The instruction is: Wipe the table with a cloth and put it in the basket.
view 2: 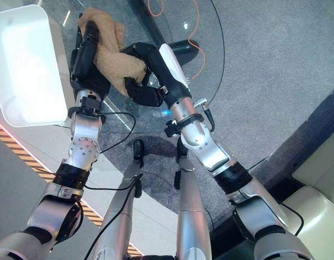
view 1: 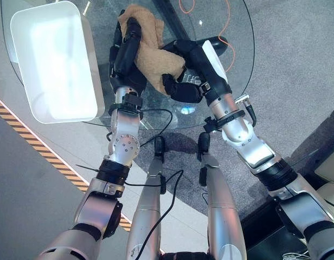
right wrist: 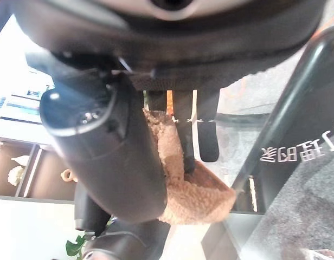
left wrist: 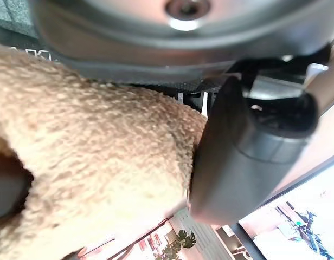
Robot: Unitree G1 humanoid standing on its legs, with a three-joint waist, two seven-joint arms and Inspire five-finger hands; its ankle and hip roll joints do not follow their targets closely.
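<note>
A tan fluffy cloth [view 1: 151, 54] is held bunched above the round glass table [view 1: 237, 32], with both hands on it. My left hand [view 1: 125, 54] is closing on the cloth's left side, its fingers curling over the pile. In the left wrist view the cloth [left wrist: 91, 162] lies under the palm beside the thumb [left wrist: 237, 157]. My right hand [view 1: 197, 57] is at the cloth's right side, fingers curled. The right wrist view shows a fold of cloth [right wrist: 188, 189] pinched between the thumb [right wrist: 113, 162] and the fingers. The white basket [view 1: 91, 70] stands on the table's left part, close to my left hand.
The table's near edge [view 1: 172, 125] curves just in front of both wrists. An orange cable [view 1: 227, 16] and a dark table base show through the glass on the grey floor. A yellow-and-black striped line [view 1: 26, 135] crosses the floor at the left.
</note>
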